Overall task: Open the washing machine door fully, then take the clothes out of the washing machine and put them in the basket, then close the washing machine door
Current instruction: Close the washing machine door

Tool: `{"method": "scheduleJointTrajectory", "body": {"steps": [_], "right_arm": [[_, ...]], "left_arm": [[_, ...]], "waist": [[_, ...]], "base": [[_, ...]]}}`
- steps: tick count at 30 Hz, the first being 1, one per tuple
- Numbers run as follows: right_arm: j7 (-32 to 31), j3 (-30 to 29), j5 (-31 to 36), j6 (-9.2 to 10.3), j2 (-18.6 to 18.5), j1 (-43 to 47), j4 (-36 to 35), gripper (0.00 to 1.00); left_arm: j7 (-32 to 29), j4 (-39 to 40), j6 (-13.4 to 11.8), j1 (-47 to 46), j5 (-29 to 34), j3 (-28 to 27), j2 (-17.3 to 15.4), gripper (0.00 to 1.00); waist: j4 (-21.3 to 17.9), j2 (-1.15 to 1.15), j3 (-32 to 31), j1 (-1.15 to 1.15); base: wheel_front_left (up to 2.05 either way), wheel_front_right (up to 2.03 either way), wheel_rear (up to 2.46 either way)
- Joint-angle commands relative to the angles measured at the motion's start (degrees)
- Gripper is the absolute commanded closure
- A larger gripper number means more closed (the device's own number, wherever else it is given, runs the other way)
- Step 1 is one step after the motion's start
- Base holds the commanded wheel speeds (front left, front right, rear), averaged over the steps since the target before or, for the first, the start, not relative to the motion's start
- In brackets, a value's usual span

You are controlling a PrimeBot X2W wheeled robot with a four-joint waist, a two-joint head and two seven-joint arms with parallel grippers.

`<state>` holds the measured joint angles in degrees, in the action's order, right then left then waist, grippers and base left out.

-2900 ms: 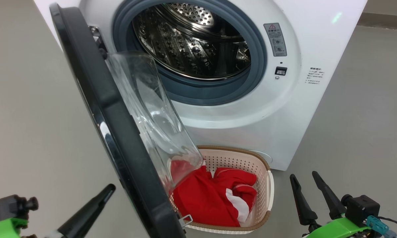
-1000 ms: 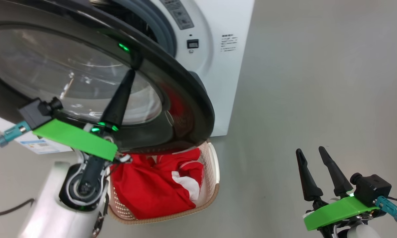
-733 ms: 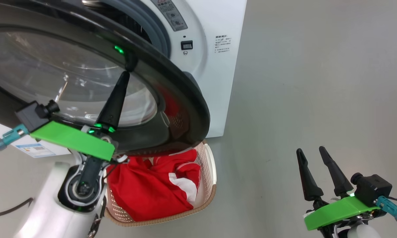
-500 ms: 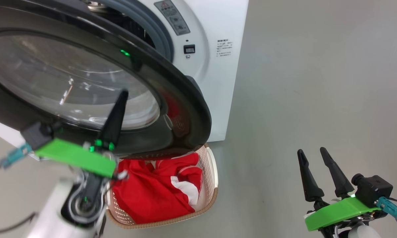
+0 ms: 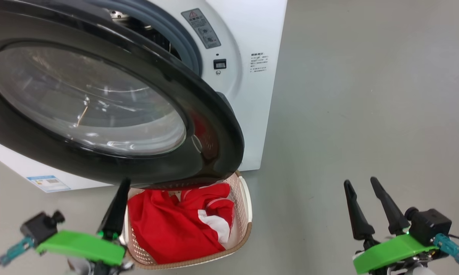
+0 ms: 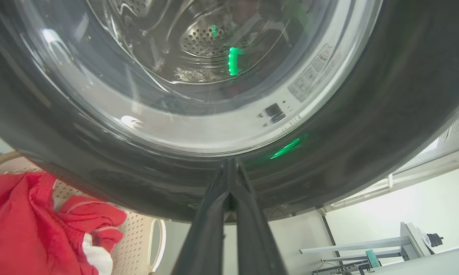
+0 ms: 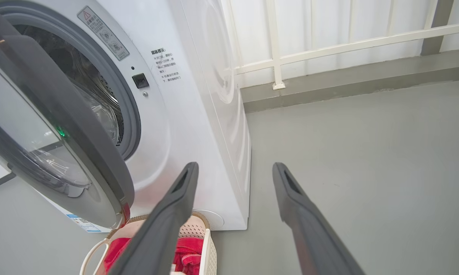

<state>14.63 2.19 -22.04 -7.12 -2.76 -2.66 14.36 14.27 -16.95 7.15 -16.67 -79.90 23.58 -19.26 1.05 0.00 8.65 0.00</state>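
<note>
- Washing machine door (image 5: 145,168) ajar, hanging over basket (image 5: 245,214) on floor (image 5: 348,114).
- Clothes (image 5: 168,225) piled in basket.
- My L gripper (image 5: 124,184) pinched together, empty, just below door rim.
- My R gripper (image 5: 360,182) spread apart, empty, well to the right.

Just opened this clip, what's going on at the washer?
The red clothes lie in the basket on the floor, below the washing machine door. The door stands ajar, not latched against the washing machine. The left gripper, shut, points up at the door's lower rim; whether it touches is unclear. The right gripper hangs open off to the side, holding nothing.
</note>
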Motion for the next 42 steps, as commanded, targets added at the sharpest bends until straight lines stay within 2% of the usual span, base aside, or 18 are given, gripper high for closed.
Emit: {"method": "scheduleJointTrajectory", "body": {"steps": [1,6,8,11,12,15,28,42], "right_arm": [[0.4,0.7,0.6,-0.36,-0.1,0.1,-1.3,0.0],[0.4,0.5,1.1,-0.36,-0.1,0.6,-1.3,0.0],[0.4,0.4,1.3,-0.36,-0.1,0.8,-1.3,0.0],[0.4,0.2,1.5,-0.36,-0.1,1.0,-1.3,0.0],[0.4,0.1,1.6,-0.36,-0.1,1.2,-1.3,0.0],[0.4,0.0,1.7,-0.36,-0.1,1.6,-1.3,0.0],[0.4,-1.0,2.1,-0.36,-0.4,3.0,-1.4,0.0],[0.4,-1.8,2.2,-0.36,-0.8,4.3,-2.4,0.0]], "left_arm": [[0.6,0.8,0.3,0.4,0.3,-3.1,-1.7,1.0],[0.7,0.7,0.3,4.6,3.7,-8.3,0.0,1.0],[0.7,0.9,0.3,6.1,5.1,-10.2,0.5,0.86],[0.7,1.1,0.3,8.0,7.5,-13.2,1.4,0.57],[0.7,1.1,0.3,8.6,8.4,-14.0,1.6,0.51],[0.7,1.0,0.3,10.2,12.2,-15.9,1.7,0.02],[0.7,3.4,0.3,14.8,27.3,-20.9,3.9,0.0],[0.7,8.8,0.3,18.8,57.2,-26.1,7.6,0.0]], "waist": [[-0.2,0.0,-0.2,0.0],[-0.5,0.0,-0.7,0.0],[-0.7,0.0,-0.9,0.0],[-0.8,0.0,-1.1,0.0],[-0.9,0.0,-1.2,0.0],[-1.0,0.0,-1.5,0.0],[-0.7,0.0,-2.4,0.0],[0.6,0.0,-3.8,0.0]], "base": [[0.0,0.0,0.0],[0.0,0.0,0.0],[0.0,0.0,0.0],[0.0,0.0,0.0],[0.0,0.0,0.0],[0.0,0.0,0.0],[0.0,0.0,0.0],[0.0,0.0,0.0]]}}
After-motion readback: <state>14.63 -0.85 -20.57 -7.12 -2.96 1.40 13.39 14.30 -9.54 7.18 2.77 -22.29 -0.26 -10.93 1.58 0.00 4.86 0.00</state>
